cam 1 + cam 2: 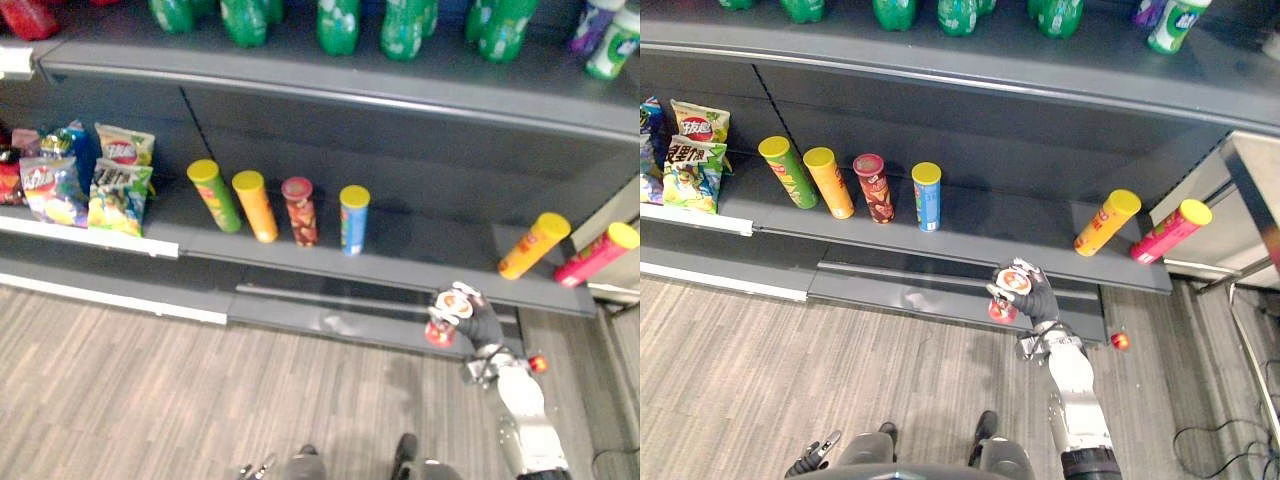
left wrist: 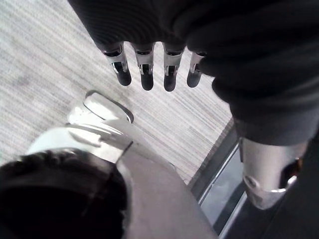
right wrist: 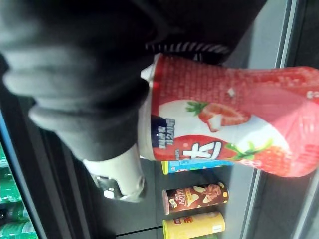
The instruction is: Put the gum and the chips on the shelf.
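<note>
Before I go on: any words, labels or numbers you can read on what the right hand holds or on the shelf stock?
No text can be quoted safely.
Red-and-white strawberry-print gum bottle in the right hand: label characters sideways and partly covered, unreadable.
Cardboard chip tubes on the grey metal shelf: print too small.
Colourful snack bags: logos blurred.
Green plastic bottles above: labels blurred.

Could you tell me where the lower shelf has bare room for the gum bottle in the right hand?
The widest bare stretch of shelf lies between the blue can and the leaning orange can, straight beyond the gum bottle in the right hand. Leftward it is crowded: the other cans stand close together, then the snack bags.
</note>
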Tool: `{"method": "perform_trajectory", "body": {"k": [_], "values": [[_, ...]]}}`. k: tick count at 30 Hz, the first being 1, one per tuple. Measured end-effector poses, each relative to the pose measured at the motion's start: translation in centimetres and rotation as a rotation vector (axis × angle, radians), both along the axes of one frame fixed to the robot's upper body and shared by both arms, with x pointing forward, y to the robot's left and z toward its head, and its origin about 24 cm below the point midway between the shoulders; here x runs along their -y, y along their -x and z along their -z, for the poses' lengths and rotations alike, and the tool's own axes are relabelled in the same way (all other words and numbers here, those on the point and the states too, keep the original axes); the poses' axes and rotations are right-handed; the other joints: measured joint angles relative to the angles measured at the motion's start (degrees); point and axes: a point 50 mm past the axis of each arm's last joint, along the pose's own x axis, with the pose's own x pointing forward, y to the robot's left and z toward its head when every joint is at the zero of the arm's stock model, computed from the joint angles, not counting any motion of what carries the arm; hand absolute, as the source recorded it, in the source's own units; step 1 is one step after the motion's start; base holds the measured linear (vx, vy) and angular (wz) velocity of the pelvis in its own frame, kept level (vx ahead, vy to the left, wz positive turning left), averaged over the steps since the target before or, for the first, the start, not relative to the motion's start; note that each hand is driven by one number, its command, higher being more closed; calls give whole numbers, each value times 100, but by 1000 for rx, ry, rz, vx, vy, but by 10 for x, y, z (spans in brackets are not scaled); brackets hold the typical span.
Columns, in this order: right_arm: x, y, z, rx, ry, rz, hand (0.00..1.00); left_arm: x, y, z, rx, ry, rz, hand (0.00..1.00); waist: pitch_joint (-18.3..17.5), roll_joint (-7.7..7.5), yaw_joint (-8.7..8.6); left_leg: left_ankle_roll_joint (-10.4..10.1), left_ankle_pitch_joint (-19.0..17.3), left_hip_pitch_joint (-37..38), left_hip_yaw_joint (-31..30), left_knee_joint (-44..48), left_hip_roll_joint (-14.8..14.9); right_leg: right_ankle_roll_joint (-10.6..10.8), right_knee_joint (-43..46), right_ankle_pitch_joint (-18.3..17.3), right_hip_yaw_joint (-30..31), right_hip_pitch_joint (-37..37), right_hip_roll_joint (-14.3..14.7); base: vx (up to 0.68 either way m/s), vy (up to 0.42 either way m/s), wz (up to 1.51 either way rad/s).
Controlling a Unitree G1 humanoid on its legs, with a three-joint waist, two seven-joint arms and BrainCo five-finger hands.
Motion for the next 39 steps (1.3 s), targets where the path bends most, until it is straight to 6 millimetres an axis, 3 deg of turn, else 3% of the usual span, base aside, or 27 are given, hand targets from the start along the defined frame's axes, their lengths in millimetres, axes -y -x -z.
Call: {"method": "perform_trajectory", "body": {"k": [5, 10, 15, 19, 23, 24, 26, 27, 28, 30, 31, 32, 33, 34, 35, 38, 39], "values": [[-1, 8, 7, -30, -14, -6, 100, 0, 1, 0, -6, -3, 9, 0, -73, 0, -12, -90, 203, 147, 153, -427, 108, -89, -156, 70, 62, 5, 103, -7, -64, -9], [-6, 19, 18, -80, -21, -27, 100, 1, 1, 0, -14, -11, 34, 0, -215, 24, -46, -79, 246, 294, 519, -631, 70, -46, -502, 329, 384, 25, 132, 5, 19, -31], [-4, 26, 24, -108, -20, -18, 100, -1, 0, 0, -24, -33, 90, 0, -247, 43, -193, -79, 244, 422, 671, -677, 35, -46, -449, 345, 513, 35, 102, 13, 21, -15], [-3, 27, 25, -113, -19, -14, 100, 0, -2, 0, -30, -45, 105, 0, -221, 100, -241, -72, 202, 407, 761, -515, 44, -76, 18, 118, 564, -136, 58, -33, -4, -5], [-2, 30, 27, -122, -18, -11, 100, 3, 1, 2, -47, -39, 102, 0, -203, 240, -248, -83, -80, 280, 787, -40, 190, -183, 378, -146, 585, -227, 154, -72, -51, -9], [-1, 34, 30, -137, -18, -8, 100, 3, 1, 2, -48, -38, 98, 0, -235, 350, -251, -24, -177, 224, 821, 35, 299, -226, 346, -176, 572, -271, 260, -61, -150, -23], [-1, 38, 33, -155, -16, -10, 100, 6, 6, 3, -59, -29, 85, 0, -290, 425, -240, -19, -181, 244, 953, 23, 504, -333, 747, -289, 522, -361, 393, 67, -283, -20], [12, 44, 27, -136, -8, 41, 100, 5, 1, 2, -32, -12, 65, 0, -179, 236, -329, 517, 549, -395, 1128, 1799, 487, -483, 683, -647, 606, -79, 324, 134, -390, -15], [16, 44, 26, -133, 0, 52, 100, 8, -1, 2, -24, -7, 79, 0, -204, 278, -324, 445, 614, -384, 1122, 1805, 492, -538, 682, -685, 618, -76, 324, 126, -410, -9], [19, 44, 26, -132, 3, 65, 100, 9, -7, 0, 1, -9, 92, 0, -195, 297, -320, 398, 693, -424, 1127, 1864, 455, -562, 670, -700, 667, -79, 345, 58, -119, -4], [20, 42, 24, -122, 2, 71, 100, 9, -8, 0, 4, -8, 89, 0, -141, 306, -326, 403, 517, -498, 1126, 1952, 361, -659, 575, -689, 795, -31, 423, 81, -77, -5], [20, 40, 21, -109, -1, 73, 100, 8, -9, 0, 10, -8, 81, 0, -49, 277, -330, 352, 254, -506, 1115, 1962, 222, -763, 473, -617, 874, 38, 435, 82, -60, -11], [18, 37, 19, -93, -10, 76, 100, 7, -11, -1, 14, -13, 83, 0, 13, 199, -332, 277, 27, -569, 1098, 1622, -125, -851, 334, -555, 1035, 85, 415, 27, -13, -14], [18, 35, 17, -87, -10, 75, 100, 7, -11, -1, 13, -20, 91, 0, 29, 177, -323, 267, 18, -577, 1133, 1301, -247, -852, 304, -553, 1111, 91, 400, 23, 3, -33], [18, 33, 15, -76, -10, 77, 100, 8, -9, -1, 2, -27, 112, 0, 59, 202, -297, 302, 91, -572, 1336, 671, -400, -849, 287, -555, 1215, 88, 424, 32, 25, -44], [17, 33, 16, -80, -15, 86, 100, 18, -4, 2, -27, -18, 142, 0, 60, 469, -180, 337, 781, -517, 1414, -88, -270, -731, 342, -621, 1568, 184, 743, 122, 106, -85], [16, 34, 17, -85, -16, 88, 100, 18, -4, 3, -30, -19, 142, 0, 54, 486, -174, 417, 859, -444, 1444, -109, -278, -687, 383, -662, 1651, 192, 753, 161, 142, -66]]}}
